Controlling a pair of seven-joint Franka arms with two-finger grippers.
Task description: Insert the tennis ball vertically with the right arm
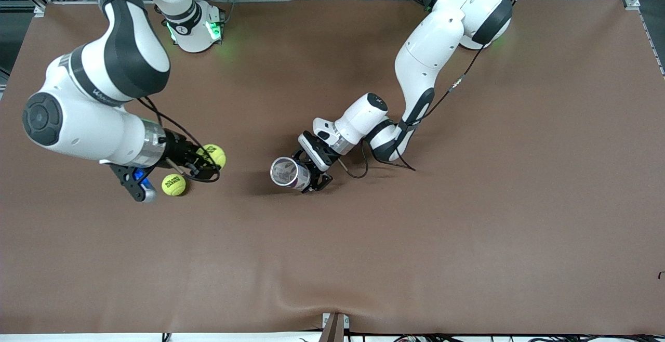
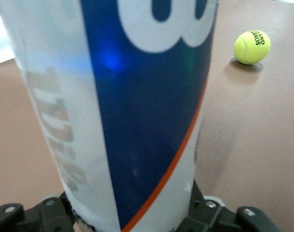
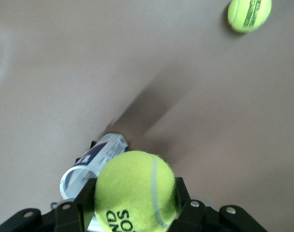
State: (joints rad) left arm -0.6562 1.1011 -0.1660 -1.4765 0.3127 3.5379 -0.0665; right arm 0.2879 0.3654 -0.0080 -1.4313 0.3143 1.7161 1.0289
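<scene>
A yellow tennis ball [image 1: 214, 155] [image 3: 134, 186] sits between the two black fingers of my right gripper [image 1: 207, 159] [image 3: 134, 205], which is shut on it above the table at the right arm's end. A second tennis ball [image 1: 173, 184] [image 3: 249, 14] [image 2: 252, 47] lies loose on the table just below that gripper. Near the table's middle, a clear ball can [image 1: 289, 173] [image 2: 137, 111] [image 3: 94, 160] with a blue, white and orange label is tilted with its open mouth toward my right gripper. My left gripper [image 1: 310, 174] [image 2: 132, 212] is shut around the can's lower part.
The brown table mat [image 1: 467, 227] stretches wide and bare toward the left arm's end and toward the front camera. A black cable [image 1: 358, 168] loops on the mat beside the left wrist. The right arm's elbow [image 1: 78, 118] hangs over the mat's edge.
</scene>
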